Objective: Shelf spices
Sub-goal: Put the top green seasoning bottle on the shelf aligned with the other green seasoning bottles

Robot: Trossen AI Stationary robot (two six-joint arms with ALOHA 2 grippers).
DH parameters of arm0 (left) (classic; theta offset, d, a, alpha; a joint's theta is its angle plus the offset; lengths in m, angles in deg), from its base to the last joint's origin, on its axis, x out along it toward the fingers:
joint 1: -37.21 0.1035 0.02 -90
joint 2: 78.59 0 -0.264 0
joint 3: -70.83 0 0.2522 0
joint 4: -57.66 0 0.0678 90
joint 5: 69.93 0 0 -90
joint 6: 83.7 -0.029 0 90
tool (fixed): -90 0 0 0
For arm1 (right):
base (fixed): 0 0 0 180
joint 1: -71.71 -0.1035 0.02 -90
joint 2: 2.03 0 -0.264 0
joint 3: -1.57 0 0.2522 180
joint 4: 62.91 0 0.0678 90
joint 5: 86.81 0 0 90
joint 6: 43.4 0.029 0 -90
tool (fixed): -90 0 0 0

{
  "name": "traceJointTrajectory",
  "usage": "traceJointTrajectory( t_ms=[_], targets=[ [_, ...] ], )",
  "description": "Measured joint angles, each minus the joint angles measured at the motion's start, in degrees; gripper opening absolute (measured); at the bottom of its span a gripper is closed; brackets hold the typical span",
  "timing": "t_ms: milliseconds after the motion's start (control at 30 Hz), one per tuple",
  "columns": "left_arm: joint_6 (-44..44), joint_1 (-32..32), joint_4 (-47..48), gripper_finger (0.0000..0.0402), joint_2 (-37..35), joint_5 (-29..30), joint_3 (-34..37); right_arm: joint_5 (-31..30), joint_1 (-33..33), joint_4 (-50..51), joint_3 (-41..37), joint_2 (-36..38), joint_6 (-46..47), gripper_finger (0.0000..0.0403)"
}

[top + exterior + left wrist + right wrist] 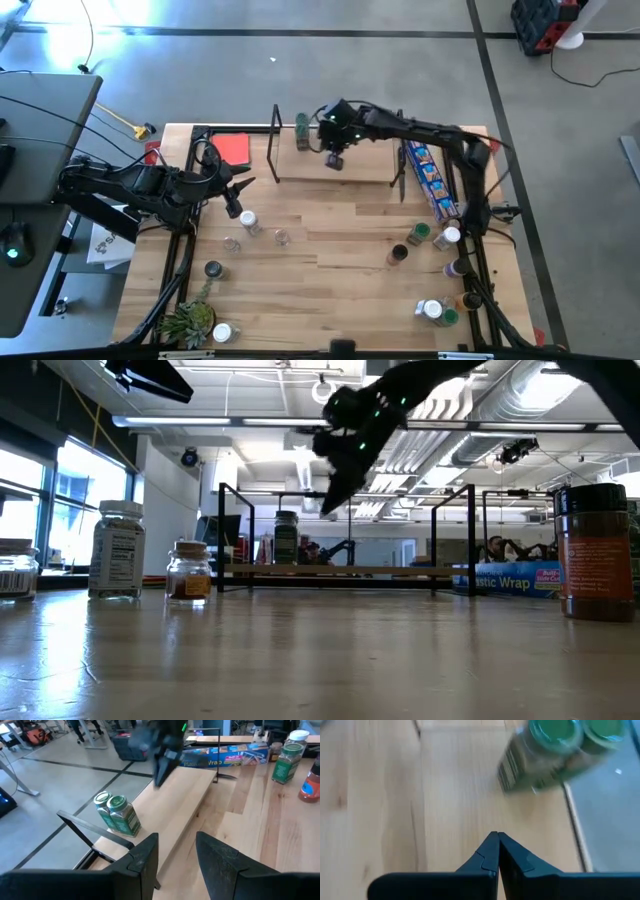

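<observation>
Over the shelf (335, 167) at the counter's (330, 290) far edge, the right tool (498, 851) is hanging empty, fingers pressed together. Two green-lidded spices (302, 131) are standing at the shelf's left end. Near the counter's left edge, the left tool (176, 857) is hovering with fingers apart, gripping nothing.

A long blue printed packet (432, 180) lies at the table's right rear. A red flat square (233, 149) lies at left rear. A small green plant (187, 322) stands at the front-left corner.
</observation>
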State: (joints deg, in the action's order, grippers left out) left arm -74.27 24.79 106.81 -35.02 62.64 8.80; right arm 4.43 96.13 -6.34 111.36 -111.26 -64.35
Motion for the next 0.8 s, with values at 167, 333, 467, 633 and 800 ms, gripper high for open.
traceJointTrajectory(
  t_ms=[167,333,467,633,800],
  targets=[
    [-0.01,0.00,-0.02,0.0127,0.00,0.04,0.41,-6.24,-6.36,7.53,-8.49,13.16,1.80,0.0000],
    [-1.18,0.02,-3.98,0.0127,0.03,1.74,3.98,-3.18,-13.13,9.06,-21.05,28.43,10.71,0.0000],
    [-3.04,0.02,-8.63,0.0127,0.08,1.41,6.36,2.47,-16.95,12.53,-27.28,37.21,21.42,0.0001],
    [-3.17,0.02,-12.60,0.0127,0.13,1.38,8.30,3.71,-22.96,25.76,-25.91,39.98,30.22,0.0038],
    [-0.67,0.02,-13.14,0.0127,0.27,1.33,8.81,3.55,-28.82,37.60,-25.09,39.42,43.13,0.0128]
  ],
)
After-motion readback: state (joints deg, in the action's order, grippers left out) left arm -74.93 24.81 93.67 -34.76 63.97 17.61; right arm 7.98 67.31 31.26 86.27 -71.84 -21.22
